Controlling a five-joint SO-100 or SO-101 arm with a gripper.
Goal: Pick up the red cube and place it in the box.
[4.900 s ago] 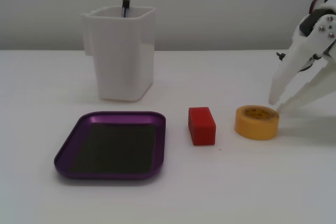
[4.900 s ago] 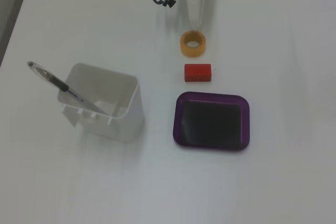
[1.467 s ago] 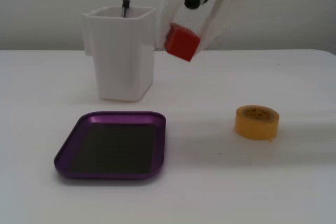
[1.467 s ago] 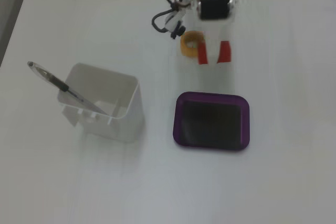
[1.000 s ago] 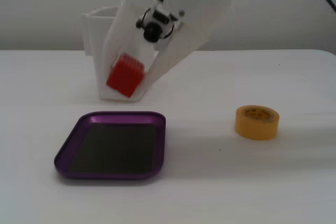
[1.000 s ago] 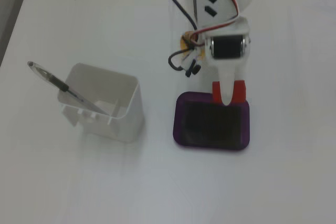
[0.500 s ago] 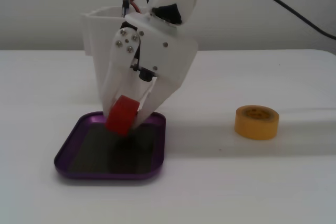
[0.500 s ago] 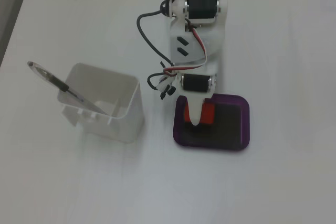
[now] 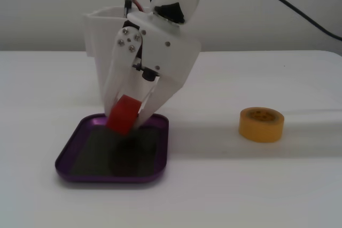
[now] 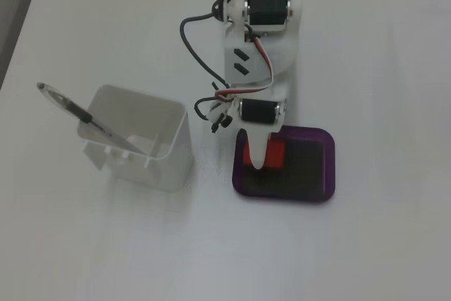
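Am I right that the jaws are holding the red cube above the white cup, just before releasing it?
Not quite: the red cube is held above the purple box, not the white cup. Both fixed views show this.

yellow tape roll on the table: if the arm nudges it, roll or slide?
The tape roll lies flat on its side, so a nudge would probably slide it, not roll it. It looks small and hollow, likely light. Tipped onto its edge, it could roll away.

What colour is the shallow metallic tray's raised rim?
Purple; the shallow metallic tray has a dark inner surface. Clearest in the low fixed view.
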